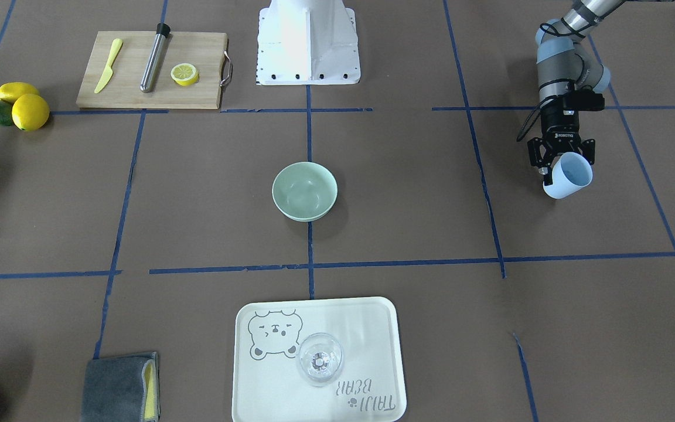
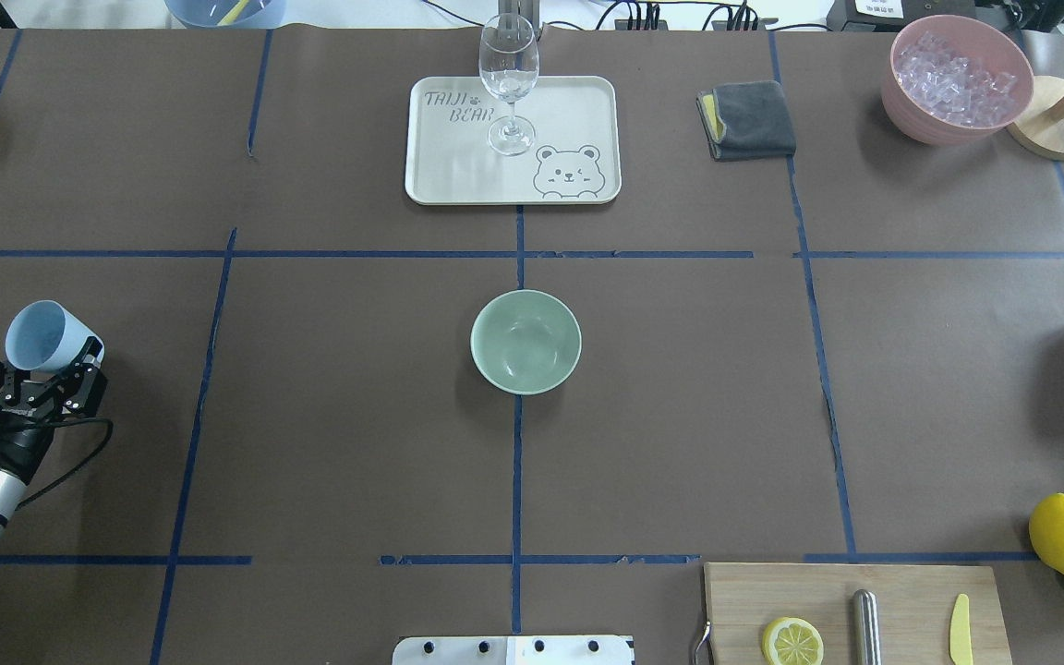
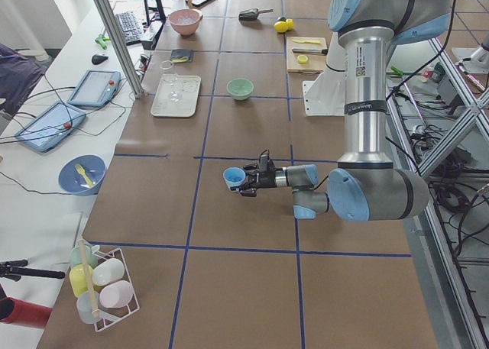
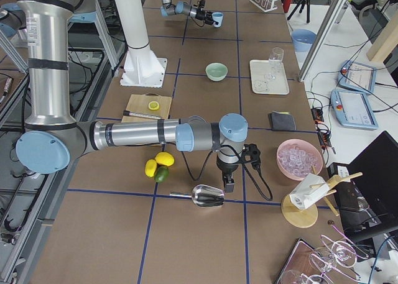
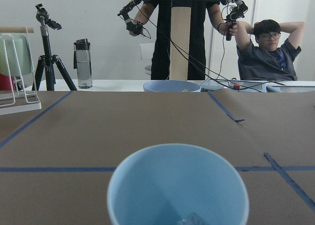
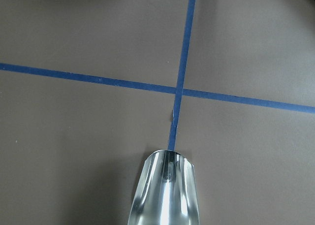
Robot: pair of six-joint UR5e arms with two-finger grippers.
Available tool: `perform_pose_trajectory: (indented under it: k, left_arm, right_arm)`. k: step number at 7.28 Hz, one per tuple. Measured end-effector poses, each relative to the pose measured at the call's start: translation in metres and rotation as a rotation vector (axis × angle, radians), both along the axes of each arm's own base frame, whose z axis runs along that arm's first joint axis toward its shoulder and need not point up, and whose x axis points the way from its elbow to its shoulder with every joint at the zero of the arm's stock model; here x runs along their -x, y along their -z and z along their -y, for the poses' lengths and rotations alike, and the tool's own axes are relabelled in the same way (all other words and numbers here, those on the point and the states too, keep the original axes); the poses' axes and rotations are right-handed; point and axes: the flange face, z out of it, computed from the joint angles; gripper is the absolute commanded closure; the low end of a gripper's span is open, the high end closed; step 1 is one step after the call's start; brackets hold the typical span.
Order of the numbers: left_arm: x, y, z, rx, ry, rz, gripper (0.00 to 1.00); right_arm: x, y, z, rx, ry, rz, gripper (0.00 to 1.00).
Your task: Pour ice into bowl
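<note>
Cup (image 5: 177, 185): pale blue, ice (image 5: 192, 219) inside, clamped in left claw (image 2: 50, 362) (by the desk's (image 1: 197, 193) left edge).
Bowl (image 1: 304, 191): desk centre.
Right claw (image 4: 229, 184): open, over scoop (image 4: 208, 197).

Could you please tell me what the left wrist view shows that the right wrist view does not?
Only the left wrist view shows the pale blue cup, close below the camera, with what looks like one clear ice cube at its bottom, plus a standing operator beyond the table. Only the right wrist view shows the shiny metal scoop, pointing at a crossing of tape lines. Both show the brown table marked with blue tape.
</note>
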Motion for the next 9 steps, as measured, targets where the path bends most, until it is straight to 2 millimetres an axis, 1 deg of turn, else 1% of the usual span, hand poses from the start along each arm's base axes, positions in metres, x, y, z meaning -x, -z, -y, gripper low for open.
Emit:
perform_pose_trajectory:
  k: [3,4,5,7,8,9]
  left_arm:
    - [-0.008,0.053,0.004,-0.087,-0.088,0.137,1.0]
    - [-0.015,0.074,0.006,-0.119,-0.115,0.167,1.0]
    - [-0.027,0.102,0.01,-0.153,-0.129,0.163,1.0]
    - [-0.062,0.159,0.018,-0.215,-0.133,0.156,1.0]
    - [-0.086,0.19,0.024,-0.235,-0.134,0.18,1.0]
    - [-0.116,0.227,0.031,-0.243,-0.136,0.233,1.0]
  right_arm:
    - [0.0,-0.004,-0.003,0.008,0.0,-0.001,0.0]
    - [0.0,-0.005,-0.004,0.01,0.0,-0.001,0.0]
    - [-0.001,-0.006,-0.005,0.012,0.0,-0.001,0.0]
    - [-0.002,-0.009,-0.008,0.015,0.001,0.0,0.0]
    - [-0.004,-0.01,-0.01,0.017,-0.001,0.001,0.0]
    - [-0.006,-0.011,-0.012,0.018,-0.005,0.002,0.0]
